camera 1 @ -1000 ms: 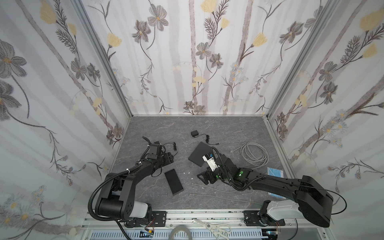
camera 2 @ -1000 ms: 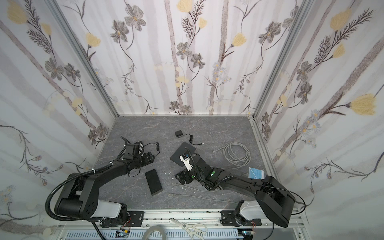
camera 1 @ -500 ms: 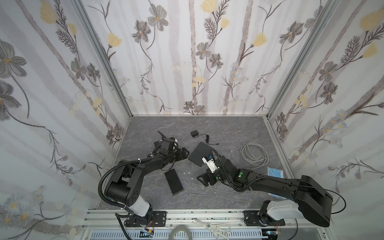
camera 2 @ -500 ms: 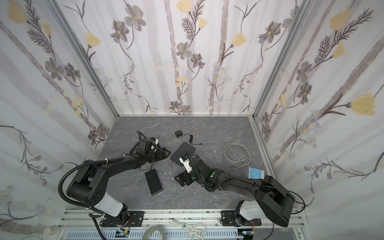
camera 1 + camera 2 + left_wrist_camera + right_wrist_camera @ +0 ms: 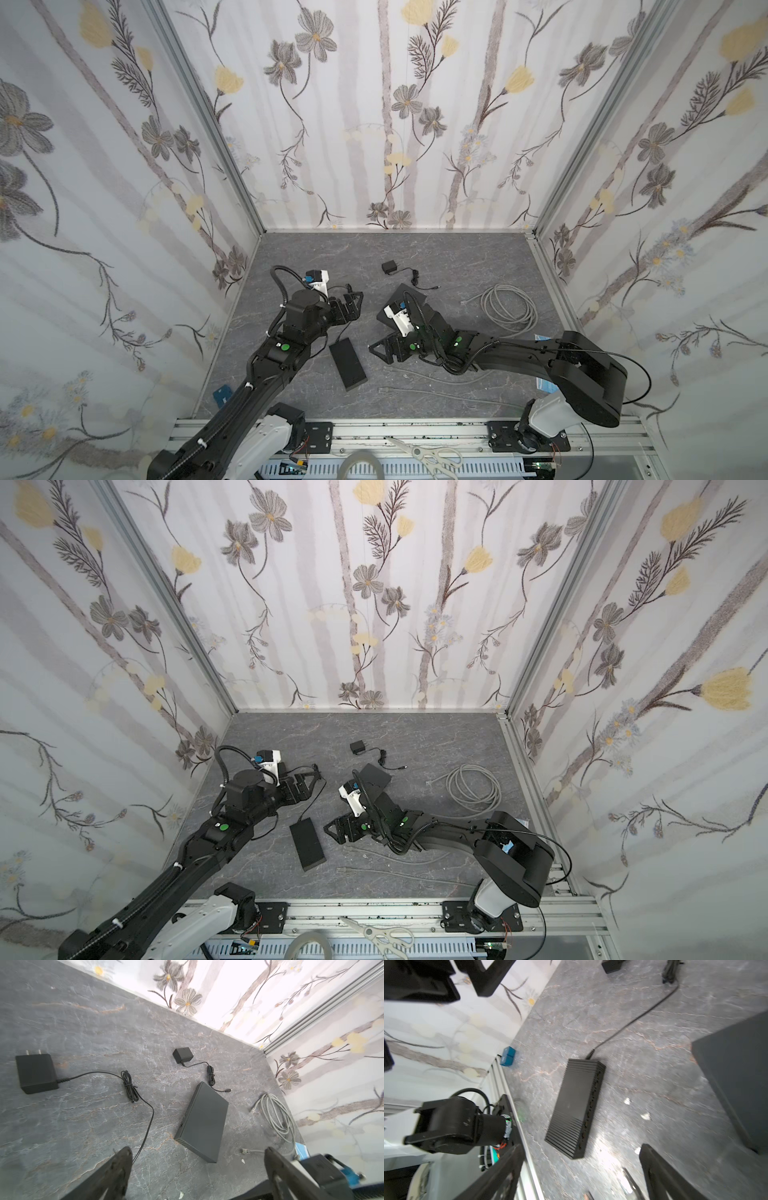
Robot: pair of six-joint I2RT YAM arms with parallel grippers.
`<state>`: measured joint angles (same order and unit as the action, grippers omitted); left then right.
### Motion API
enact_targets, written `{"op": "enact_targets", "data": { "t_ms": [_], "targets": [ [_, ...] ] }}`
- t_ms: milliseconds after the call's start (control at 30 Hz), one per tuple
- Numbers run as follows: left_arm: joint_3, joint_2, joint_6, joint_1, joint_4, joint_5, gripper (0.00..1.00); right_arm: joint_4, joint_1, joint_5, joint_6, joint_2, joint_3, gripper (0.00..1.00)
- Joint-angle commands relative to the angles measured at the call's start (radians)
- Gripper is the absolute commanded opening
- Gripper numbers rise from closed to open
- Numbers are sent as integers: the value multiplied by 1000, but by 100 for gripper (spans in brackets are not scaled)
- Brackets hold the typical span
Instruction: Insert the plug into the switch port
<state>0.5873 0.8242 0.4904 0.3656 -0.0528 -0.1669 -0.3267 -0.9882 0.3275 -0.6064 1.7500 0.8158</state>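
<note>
In both top views the switch (image 5: 348,363) lies flat between the arms, the plug (image 5: 384,389) of a grey cable (image 5: 440,395) loose near one end; left gripper (image 5: 351,305) and right gripper (image 5: 381,350) stand spread, empty. Left wrist view: jaws apart, nothing between. Right wrist view: jaws apart, port row (image 5: 591,1105) along the switch's side; the plug is probably light, rigid, latch fragile, so grasp its body, not the springy cable.

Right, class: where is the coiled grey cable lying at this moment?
In both top views the coiled grey cable lies flat on the table, on the right side, just right of the flat dark box.
</note>
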Motion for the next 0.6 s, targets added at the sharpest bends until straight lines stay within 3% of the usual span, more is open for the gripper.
{"op": "enact_targets", "data": {
  "t_ms": [0,100,167,300,567],
  "targets": [
    [-5,-99,-15,1,-100,45,100,-132,1,77,-93,70,60,87],
    [-16,-174,0,2,-122,34,100,-146,-2,99,-120,131,115,87],
    [-29,-209,8,2,-113,4,85,-139,-6,107,-129,171,157,87],
    [-45,-247,25,2,-122,-5,100,-113,-10,121,-139,235,227,87],
    [-63,-330,31,3,-164,40,100,-107,-25,129,-176,326,314,87]
  ]
}}
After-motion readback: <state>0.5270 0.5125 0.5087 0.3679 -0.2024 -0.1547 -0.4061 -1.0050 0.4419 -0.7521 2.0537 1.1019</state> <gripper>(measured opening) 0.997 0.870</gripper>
